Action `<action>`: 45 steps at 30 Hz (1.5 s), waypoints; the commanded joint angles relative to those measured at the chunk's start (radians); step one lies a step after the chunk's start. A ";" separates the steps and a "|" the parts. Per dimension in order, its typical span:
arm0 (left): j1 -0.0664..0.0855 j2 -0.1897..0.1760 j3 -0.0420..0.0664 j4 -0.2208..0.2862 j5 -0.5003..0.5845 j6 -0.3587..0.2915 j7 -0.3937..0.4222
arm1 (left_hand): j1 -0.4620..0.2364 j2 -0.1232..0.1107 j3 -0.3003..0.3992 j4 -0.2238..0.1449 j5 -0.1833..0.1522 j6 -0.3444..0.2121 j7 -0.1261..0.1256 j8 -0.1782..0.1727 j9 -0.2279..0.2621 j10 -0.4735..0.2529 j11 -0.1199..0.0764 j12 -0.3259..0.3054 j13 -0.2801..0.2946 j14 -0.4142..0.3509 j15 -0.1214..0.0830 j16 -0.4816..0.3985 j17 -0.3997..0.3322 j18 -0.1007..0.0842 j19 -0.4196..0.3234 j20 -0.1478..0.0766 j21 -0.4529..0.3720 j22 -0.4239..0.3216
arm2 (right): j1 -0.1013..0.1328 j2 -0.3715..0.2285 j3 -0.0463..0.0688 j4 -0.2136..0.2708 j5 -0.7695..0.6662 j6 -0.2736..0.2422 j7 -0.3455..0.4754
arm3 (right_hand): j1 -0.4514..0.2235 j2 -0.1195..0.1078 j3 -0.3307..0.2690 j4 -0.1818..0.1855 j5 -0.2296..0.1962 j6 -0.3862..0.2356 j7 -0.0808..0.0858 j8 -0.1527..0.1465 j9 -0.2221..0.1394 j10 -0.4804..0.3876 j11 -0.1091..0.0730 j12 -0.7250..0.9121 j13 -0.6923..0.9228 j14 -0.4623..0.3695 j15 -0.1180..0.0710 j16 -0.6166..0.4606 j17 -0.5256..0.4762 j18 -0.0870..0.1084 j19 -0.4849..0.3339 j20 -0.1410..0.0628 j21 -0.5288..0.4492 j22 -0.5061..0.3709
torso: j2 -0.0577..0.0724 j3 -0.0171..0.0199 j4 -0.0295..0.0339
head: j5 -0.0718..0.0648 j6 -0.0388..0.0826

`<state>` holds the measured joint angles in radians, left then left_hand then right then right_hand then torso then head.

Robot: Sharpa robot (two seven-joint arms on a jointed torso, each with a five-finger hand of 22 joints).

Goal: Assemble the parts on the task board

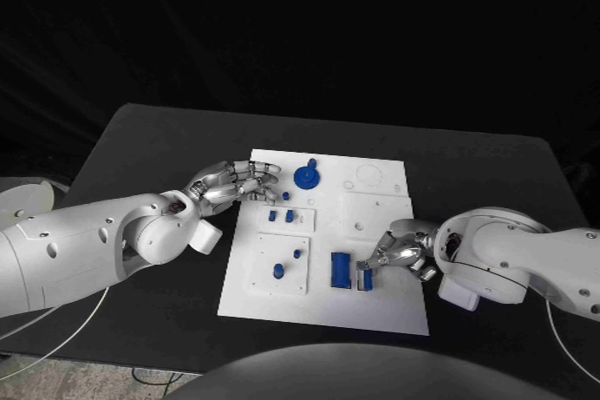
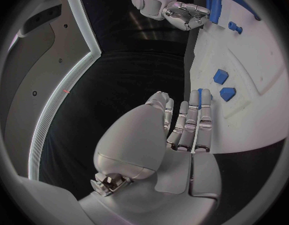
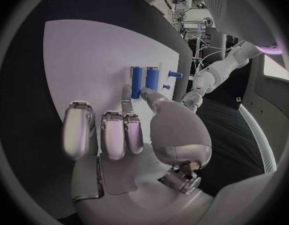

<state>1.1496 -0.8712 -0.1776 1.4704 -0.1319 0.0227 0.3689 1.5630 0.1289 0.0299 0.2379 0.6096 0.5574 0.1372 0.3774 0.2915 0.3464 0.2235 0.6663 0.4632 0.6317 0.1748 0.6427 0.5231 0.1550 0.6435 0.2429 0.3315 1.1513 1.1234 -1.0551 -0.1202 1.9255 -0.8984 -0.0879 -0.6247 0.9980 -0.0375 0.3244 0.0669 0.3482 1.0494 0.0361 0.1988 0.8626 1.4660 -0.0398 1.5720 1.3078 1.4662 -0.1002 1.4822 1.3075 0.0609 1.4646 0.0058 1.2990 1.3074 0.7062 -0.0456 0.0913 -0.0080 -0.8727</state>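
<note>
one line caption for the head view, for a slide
Right hand reaches two blue bars on the white task board; left hand rests at its far left edge.

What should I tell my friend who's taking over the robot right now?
Left robot hand: fingers part open, holding nothing, at the left edge of the flat white plastic task board.
Right robot hand: fingertips at the two long blue bar-shaped parts near the board's front; grip unclear.
Blue round gear-like part sits at the board's far side; small blue pegs stand mid-board.
Done: cannot tell. Left: seating the bars, probably.
</note>
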 commanded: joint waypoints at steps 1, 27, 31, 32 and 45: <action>-0.001 0.002 0.000 0.001 0.004 0.022 0.002 | 0.009 -0.002 0.007 0.000 0.007 -0.004 0.006 0.005 -0.001 0.005 0.002 0.003 -0.002 -0.010 0.000 0.004 -0.002 -0.012 -0.005 0.001 -0.006 0.001 | -0.002 0.003 0.000 -0.002 -0.029 0.026 -0.009 | -0.015 0.002 -0.001 0.008 -0.006 -0.004 0.001 -0.004 -0.002 0.105 0.005 -0.001 0.263 0.066 0.004 -0.006 0.041 0.002 0.004 0.009 -0.004 0.180 | 0.000 -0.0005 0.0006 | 0.000 0.000; -0.002 0.003 0.000 -0.001 0.004 0.025 -0.004 | 0.009 -0.002 0.009 -0.002 0.007 -0.004 0.006 0.005 -0.002 0.006 0.003 0.003 -0.003 -0.011 0.000 0.004 -0.002 -0.013 -0.007 0.001 -0.006 0.003 | -0.004 0.011 0.000 -0.009 -0.032 0.035 -0.007 | -0.091 -0.009 -0.070 0.071 -0.214 -0.005 0.006 -0.005 -0.010 0.105 0.010 -0.001 0.263 0.066 0.008 -0.007 0.037 0.002 0.004 0.014 -0.008 0.180 | 0.000 -0.0002 -0.0001 | 0.004 0.000; -0.002 0.003 0.000 -0.001 0.004 0.026 -0.005 | 0.009 -0.002 0.009 -0.002 0.007 -0.004 0.006 0.005 -0.002 0.006 0.003 0.003 -0.003 -0.011 0.000 0.004 -0.002 -0.013 -0.007 0.001 -0.006 0.003 | -0.004 0.011 0.000 -0.008 -0.032 0.032 -0.005 | -0.116 -0.014 -0.108 0.094 -0.200 -0.004 0.005 -0.003 -0.011 0.105 0.009 -0.001 0.263 0.066 0.008 -0.006 0.038 0.002 0.005 0.013 -0.007 0.180 | 0.000 -0.0004 0.0000 | 0.006 0.000; -0.002 0.003 0.000 -0.001 0.004 0.026 -0.005 | 0.009 -0.002 0.009 -0.002 0.007 -0.004 0.006 0.005 -0.002 0.006 0.003 0.003 -0.003 -0.011 0.000 0.004 -0.002 -0.013 -0.007 0.001 -0.006 0.003 | -0.004 0.011 0.000 -0.008 -0.032 0.031 -0.005 | -0.121 -0.014 -0.117 0.100 -0.205 -0.004 0.005 -0.003 -0.011 0.105 0.009 -0.001 0.263 0.066 0.008 -0.006 0.039 0.002 0.005 0.013 -0.007 0.180 | 0.001 -0.0002 0.0002 | 0.006 0.000; -0.002 -0.004 0.000 0.008 0.004 0.016 0.008 | 0.009 -0.002 0.012 -0.003 0.008 -0.003 0.008 0.006 -0.002 0.006 0.003 0.003 -0.004 -0.012 0.001 0.004 -0.002 -0.013 -0.008 0.000 -0.006 0.005 | 0.012 -0.032 0.002 0.016 -0.005 -0.042 0.058 | -0.193 0.027 -0.206 0.215 -0.175 0.015 -0.003 0.020 -0.001 0.105 0.002 -0.001 0.263 0.069 0.002 0.002 0.052 0.000 0.008 0.009 0.001 0.182 | 0.000 0.0011 0.0015 | 0.012 0.000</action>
<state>1.1481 -0.8749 -0.1777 1.4735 -0.1319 0.0276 0.3599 1.5630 0.1289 0.0380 0.2354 0.6134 0.5537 0.1409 0.3774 0.2900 0.3464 0.2235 0.6663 0.4597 0.6255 0.1738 0.6427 0.5222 0.1552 0.6435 0.2429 0.3315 1.1548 1.1313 -1.0824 -0.1194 1.9365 -0.9180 -0.0949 -0.6128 0.8109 -0.0116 0.1231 0.2718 0.1652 1.0584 0.0317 0.2166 0.8610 1.4661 -0.0398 1.5720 1.3078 1.4662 -0.1003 1.4784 1.3073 0.0608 1.4645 0.0128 1.2950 1.3078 0.7066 -0.0450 0.0918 0.0042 -0.8727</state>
